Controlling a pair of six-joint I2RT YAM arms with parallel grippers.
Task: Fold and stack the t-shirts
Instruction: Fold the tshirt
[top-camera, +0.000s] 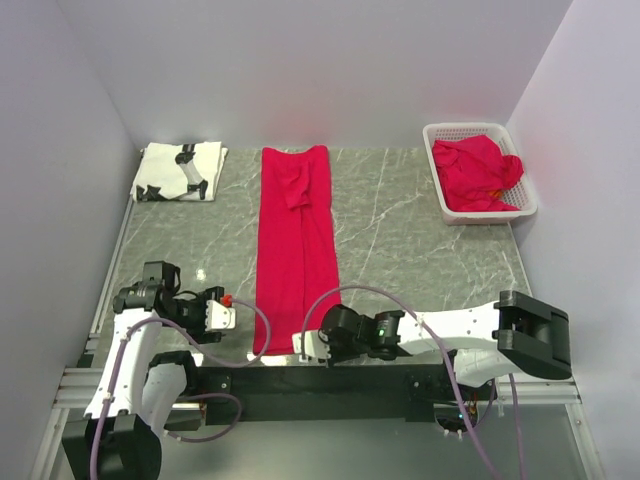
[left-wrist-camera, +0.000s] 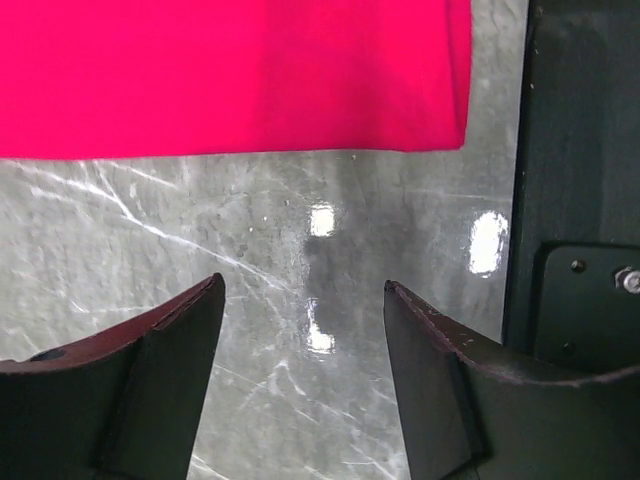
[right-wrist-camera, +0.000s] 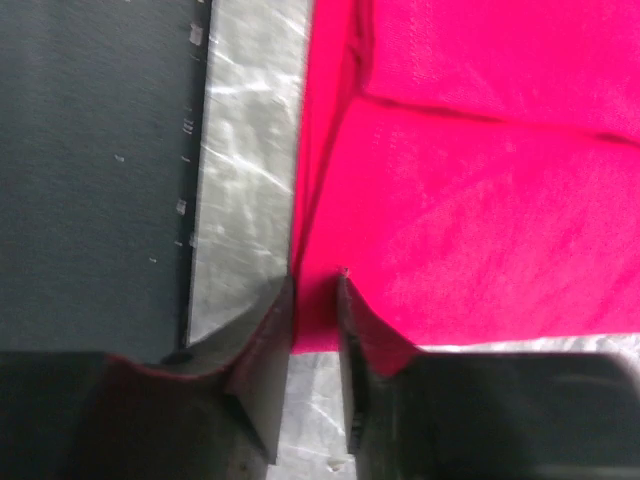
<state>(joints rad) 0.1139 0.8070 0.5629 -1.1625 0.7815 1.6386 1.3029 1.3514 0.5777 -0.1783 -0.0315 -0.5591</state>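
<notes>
Red cloth dominated the middle of the grey marbled worktop (top-camera: 420, 250): one red t-shirt (top-camera: 297, 240) lay folded lengthwise into a long narrow strip, running from the far edge almost to the near edge. At the strip's near right corner the right gripper (top-camera: 305, 345) sat low, its fingers drawn close together with the hem of the cloth caught in the thin gap between them, as the right wrist view (right-wrist-camera: 315, 285) showed. The left gripper (top-camera: 228, 312) hung just left of the strip's near end, apart from the cloth, its fingers spread wide over bare worktop (left-wrist-camera: 305, 290). A black rail (top-camera: 330, 378) ran along the near edge. In the far left corner a white t-shirt (top-camera: 178, 170) with a black print lay folded flat. In the far right corner stood a white basket (top-camera: 490, 213) holding crumpled red shirts (top-camera: 478, 172), all lying inside its rim.
</notes>
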